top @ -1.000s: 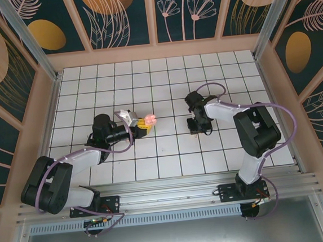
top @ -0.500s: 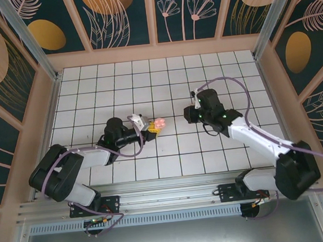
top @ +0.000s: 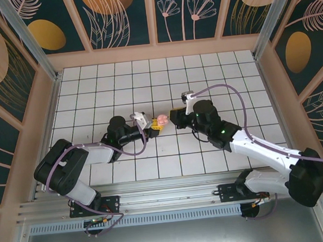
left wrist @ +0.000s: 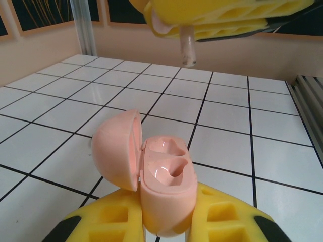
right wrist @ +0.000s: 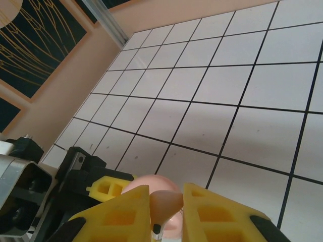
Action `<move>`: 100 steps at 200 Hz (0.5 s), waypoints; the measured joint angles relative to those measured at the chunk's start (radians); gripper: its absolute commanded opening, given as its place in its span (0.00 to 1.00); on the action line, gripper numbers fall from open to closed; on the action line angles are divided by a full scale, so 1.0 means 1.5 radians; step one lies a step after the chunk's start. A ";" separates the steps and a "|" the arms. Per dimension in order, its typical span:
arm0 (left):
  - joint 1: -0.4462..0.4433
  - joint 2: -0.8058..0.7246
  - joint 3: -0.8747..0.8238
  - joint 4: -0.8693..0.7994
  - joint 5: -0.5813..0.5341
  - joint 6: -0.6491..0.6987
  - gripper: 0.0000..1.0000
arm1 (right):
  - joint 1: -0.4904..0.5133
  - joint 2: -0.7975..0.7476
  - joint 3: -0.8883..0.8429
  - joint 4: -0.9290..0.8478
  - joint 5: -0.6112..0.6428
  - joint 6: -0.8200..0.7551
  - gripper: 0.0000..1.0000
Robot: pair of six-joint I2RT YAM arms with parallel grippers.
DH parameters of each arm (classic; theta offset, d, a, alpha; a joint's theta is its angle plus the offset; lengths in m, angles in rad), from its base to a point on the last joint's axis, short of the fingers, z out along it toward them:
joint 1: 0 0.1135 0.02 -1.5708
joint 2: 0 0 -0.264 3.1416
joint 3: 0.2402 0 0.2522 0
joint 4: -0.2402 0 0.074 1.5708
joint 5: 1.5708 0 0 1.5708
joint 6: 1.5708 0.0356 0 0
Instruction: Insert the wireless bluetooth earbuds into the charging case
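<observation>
Plastic, smooth and glossy, makes up nearly everything close to the left wrist camera: at the bottom edge of that frame the left gripper [left wrist: 166, 224] has its two chunky yellow fingers, moulded with square pockets, clamped tight on the charging case [left wrist: 164, 189]. It is a rounded pale pink shell whose domed lid hangs open to the left, and two shiny curved hollows show in the base. Above it, at the top of the frame, the right gripper [right wrist: 164, 212] has its matching yellow fingers pinched on one of the wireless bluetooth earbuds [left wrist: 187, 48], whose slim pale stem points down over the case without touching it. Beyond lies the table [left wrist: 227, 126] of white tiles with black grid lines, then a matte peach wall [left wrist: 126, 45]. From above, the left arm lies low from the lower left. The right arm stretches diagonally from the lower right, and both tips meet near the frame's centre.
</observation>
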 measured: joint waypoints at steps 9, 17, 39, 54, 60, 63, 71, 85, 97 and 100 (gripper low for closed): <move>0.000 0.001 0.000 0.002 0.000 0.000 0.11 | 0.001 0.010 0.000 0.004 0.000 0.001 0.18; 0.000 0.001 0.000 0.004 0.000 0.000 0.11 | 0.002 0.019 0.000 0.006 0.000 0.002 0.18; 0.000 0.002 0.000 0.009 0.000 0.000 0.11 | 0.006 0.036 0.000 0.008 -0.001 0.005 0.18; 0.000 0.003 0.000 0.014 0.000 0.000 0.11 | 0.010 0.040 0.000 0.009 -0.001 0.006 0.18; 0.000 0.003 0.001 0.014 0.000 0.000 0.11 | 0.011 0.040 0.000 0.009 -0.001 0.007 0.18; 0.000 0.003 0.001 0.014 0.000 0.000 0.11 | 0.012 0.040 0.000 0.009 -0.001 0.007 0.18; 0.000 0.003 0.002 0.016 0.000 -0.001 0.11 | 0.013 0.040 0.000 0.013 -0.003 0.007 0.18; 0.000 0.003 0.004 0.019 0.000 -0.001 0.11 | 0.016 0.040 0.000 0.021 -0.003 0.009 0.18; 0.000 0.003 0.005 0.022 0.000 -0.001 0.11 | 0.018 0.040 0.000 0.028 -0.003 0.011 0.18; 0.000 0.003 0.005 0.022 0.000 -0.001 0.11 | 0.019 0.040 0.000 0.030 -0.003 0.012 0.18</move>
